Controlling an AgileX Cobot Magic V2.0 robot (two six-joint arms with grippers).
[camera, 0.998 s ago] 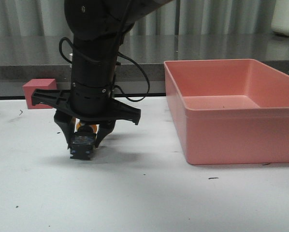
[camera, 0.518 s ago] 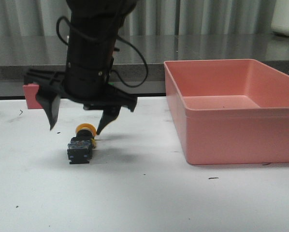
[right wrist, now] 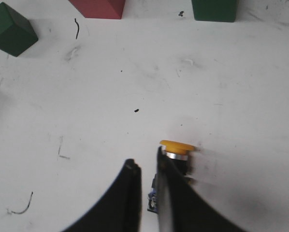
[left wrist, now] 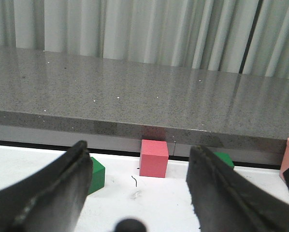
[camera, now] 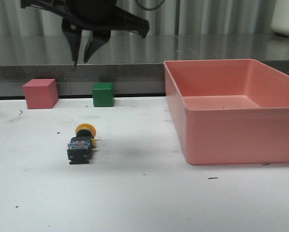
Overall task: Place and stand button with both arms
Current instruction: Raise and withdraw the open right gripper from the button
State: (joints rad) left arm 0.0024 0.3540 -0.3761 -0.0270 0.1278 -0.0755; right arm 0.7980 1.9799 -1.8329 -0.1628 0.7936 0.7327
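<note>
The button point(camera: 80, 145) lies on its side on the white table, yellow cap toward the back and bluish base toward the front. My right gripper point(camera: 80, 63) hangs high above it, its fingers almost together and holding nothing. In the right wrist view the button point(right wrist: 177, 151) lies on the table far below, partly hidden behind one finger of the right gripper point(right wrist: 145, 157). My left gripper point(left wrist: 139, 147) is open wide and empty; it faces the back of the table and does not show in the front view.
A large pink bin point(camera: 241, 130) stands on the right. A pink cube point(camera: 40, 93) and a green cube point(camera: 103, 94) sit at the back by the grey counter ledge. The left wrist view shows the pink cube point(left wrist: 154, 158) between two green cubes.
My right gripper let go of the button, rose well above the table and drew its fingers together. The button stays lying on its side where it was set down.
</note>
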